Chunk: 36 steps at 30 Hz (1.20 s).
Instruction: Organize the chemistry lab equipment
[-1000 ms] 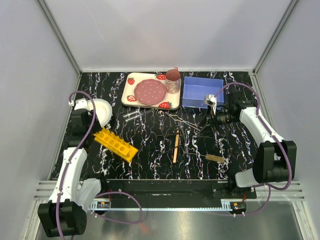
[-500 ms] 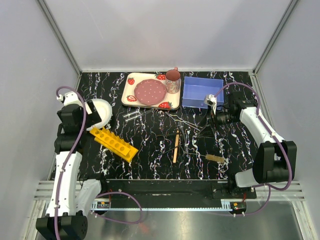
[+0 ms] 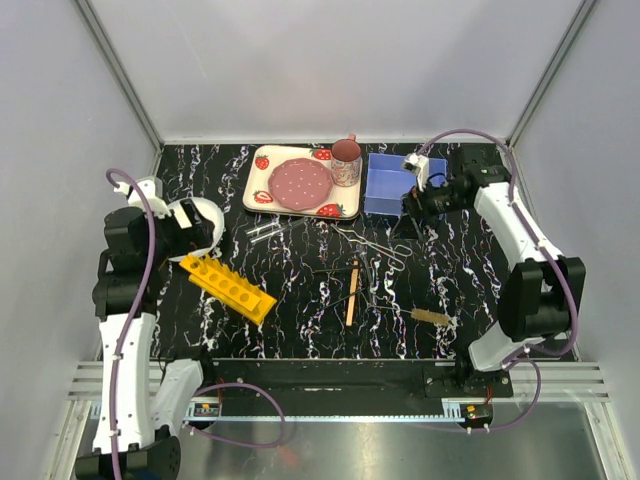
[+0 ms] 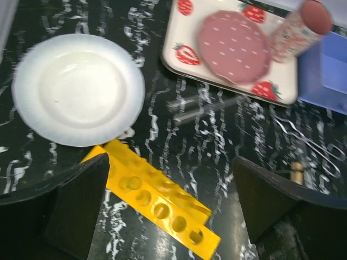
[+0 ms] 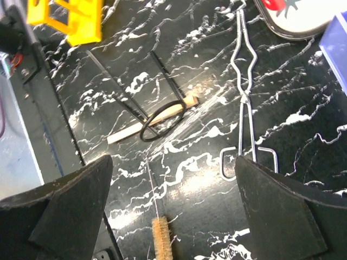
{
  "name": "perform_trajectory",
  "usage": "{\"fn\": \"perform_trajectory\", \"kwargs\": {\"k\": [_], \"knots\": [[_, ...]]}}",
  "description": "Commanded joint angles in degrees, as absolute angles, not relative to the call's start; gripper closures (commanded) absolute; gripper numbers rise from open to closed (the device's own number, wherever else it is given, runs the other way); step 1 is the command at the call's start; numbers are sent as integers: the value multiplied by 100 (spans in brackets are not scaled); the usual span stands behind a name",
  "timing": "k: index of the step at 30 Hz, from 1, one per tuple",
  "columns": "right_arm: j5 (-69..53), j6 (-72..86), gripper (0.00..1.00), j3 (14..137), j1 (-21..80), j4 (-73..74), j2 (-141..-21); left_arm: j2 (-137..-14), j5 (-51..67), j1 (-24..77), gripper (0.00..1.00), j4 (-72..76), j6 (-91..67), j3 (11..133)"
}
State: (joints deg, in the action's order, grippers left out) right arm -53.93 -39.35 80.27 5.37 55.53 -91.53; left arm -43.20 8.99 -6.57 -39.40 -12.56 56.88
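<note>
Since both sets of jaws stand wide apart w/ nothing held, either arm can pick next: left gripper [image 4: 171, 168] hangs over the yellow plastic rack with round holes [image 4: 157, 203], clear glass tubes [image 4: 200, 105] just beyond. The right gripper [image 5: 173, 162] hangs above thin wire tongs [image 5: 245, 96], slim wooden stick [image 5: 130, 130] and tan-bristled tube brush [image 5: 160, 233]. Best approach, probably — drop straight, straddle one item, pinch mid-length. No legible text or brand.

Glossy marbled tabletop [image 3: 310, 330], yellow plastic rack [image 4: 157, 200], shiny wire tongs [image 5: 245, 97], matt wooden stick [image 5: 127, 132], glossy white plate [image 4: 76, 89]
</note>
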Motion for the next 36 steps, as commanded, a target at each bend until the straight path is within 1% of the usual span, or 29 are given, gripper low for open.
{"fn": "perform_trajectory", "kwargs": {"k": [1,2,4,6,7,8,10,11,12,16,20,21,24,25,30,36], "knots": [[-4028,-2550,0,7701,861,4415,-8853,-4166,2134,-677,1,-4017,-1336,6108],[-3442,-2236,0,7595,922,4142,-8755,-4166,2397,-685,1,-4025,-1414,6117],[-2912,-2066,0,7262,1159,3378,-8475,-4183,2775,-677,1,-4025,-1511,6100],[-2262,-1392,0,6962,1187,2545,-8315,-4219,3022,-668,1,-4025,-1643,6047],[-1832,-980,0,6796,1187,2436,-8306,-4227,3258,-616,1,-3999,-1678,5986],[-1854,-863,0,6785,1134,2461,-8367,-4245,3339,-563,1,-3982,-1696,5951],[-2555,-1055,9,6933,1072,2855,-8751,-4263,3375,-362,1,-3973,-1696,5889],[-2862,-776,19,7004,1081,2996,-8884,-4237,3392,-291,1,-3973,-1670,5871],[-2961,-652,21,7014,1107,3058,-8973,-4210,3401,-247,1,-3973,-1670,5854],[-2796,-397,22,6558,1563,2629,-8843,-4122,3454,-115,1,-3894,-1757,5678],[-2576,165,35,6565,1907,2750,-9157,-4061,3480,-35,1,-3709,-1898,5485],[-2514,228,43,6661,1916,2786,-9367,-4052,3463,-26,1,-3657,-1933,5432],[-2330,378,53,6951,2038,2944,-9806,-4034,3410,-26,1,-3639,-1977,5423],[-2259,404,55,7022,2074,2979,-9904,-4034,3401,95,1,-3639,-1978,5414],[-1899,439,56,7382,2399,3129,-10414,-4008,3393,123,1,-3630,-1978,5379],[-1495,404,55,7602,2601,3225,-10792,-3999,3419,141,1,-3621,-1978,5282]]}}
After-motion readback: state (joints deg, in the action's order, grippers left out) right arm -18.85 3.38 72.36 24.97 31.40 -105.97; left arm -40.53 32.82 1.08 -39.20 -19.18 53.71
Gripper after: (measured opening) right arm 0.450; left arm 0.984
